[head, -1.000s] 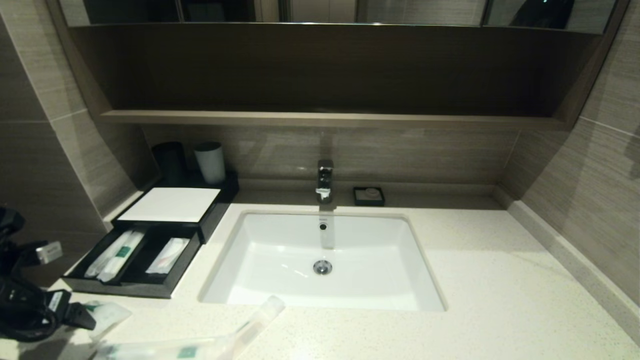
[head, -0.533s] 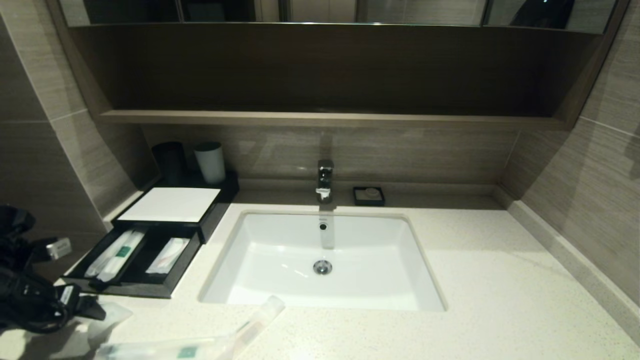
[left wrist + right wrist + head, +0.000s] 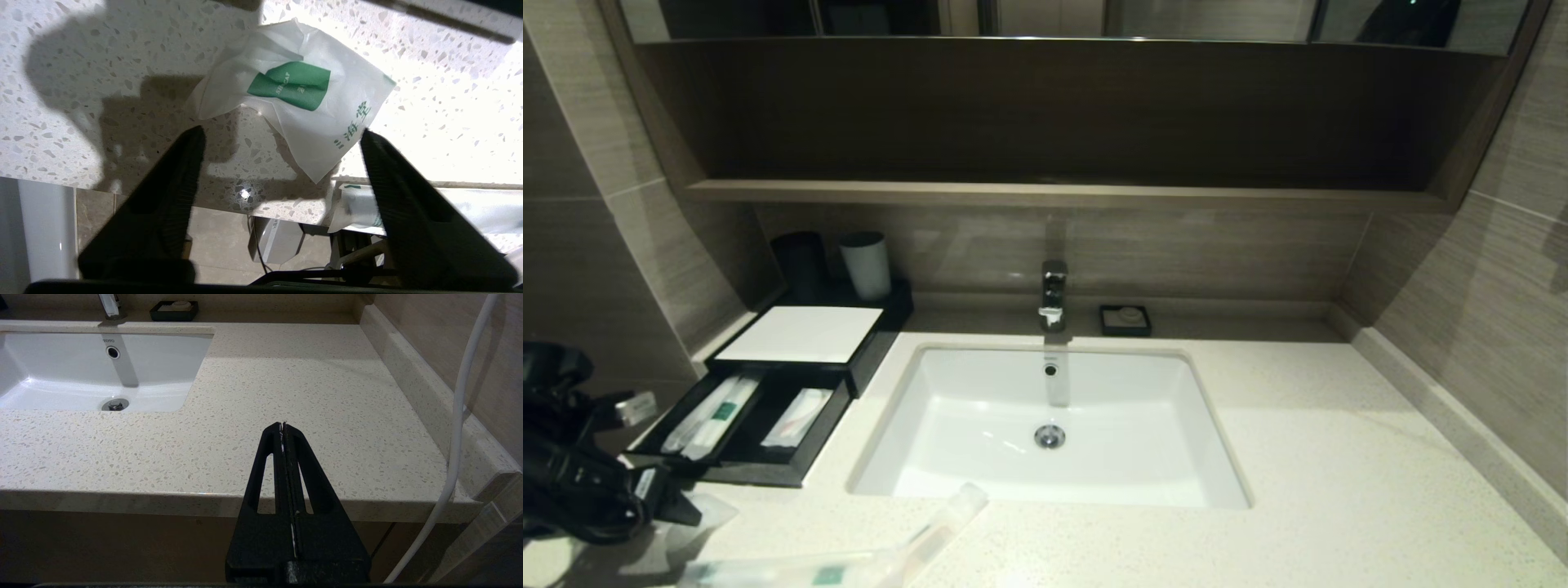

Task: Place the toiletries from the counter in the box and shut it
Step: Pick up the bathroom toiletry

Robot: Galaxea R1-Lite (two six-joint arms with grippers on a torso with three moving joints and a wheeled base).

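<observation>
Left end effector (image 3: 280,136) poised over the short pouch (image 3: 304,98) near the front left corner of the table (image 3: 1339,490), jaws apart and straddling one corner of the pouch, nothing clamped. Pouch lying flat and crumpled on the stone, close to the front edge. Advisable for the step in hand: centre the jaws over the green patch rather than the loose corner, descend until the tips meet the stone, then close fully, since thin film is likely to slip from a shallow pinch. Long packet (image 3: 849,555) resting along the front edge, one end just beside the pouch; to be avoided during closing. Box (image 3: 800,335) at the back left of the table with drawer (image 3: 743,420) pulled out, two slim packets and one short one already inside. Right end effector (image 3: 283,426) parked off the front edge on the right, fingers pressed together. Legible writing: green label reading in part "SH CAP", green Chinese characters along the pouch edge; "TOTO" on the sink (image 3: 73,375) wall.
</observation>
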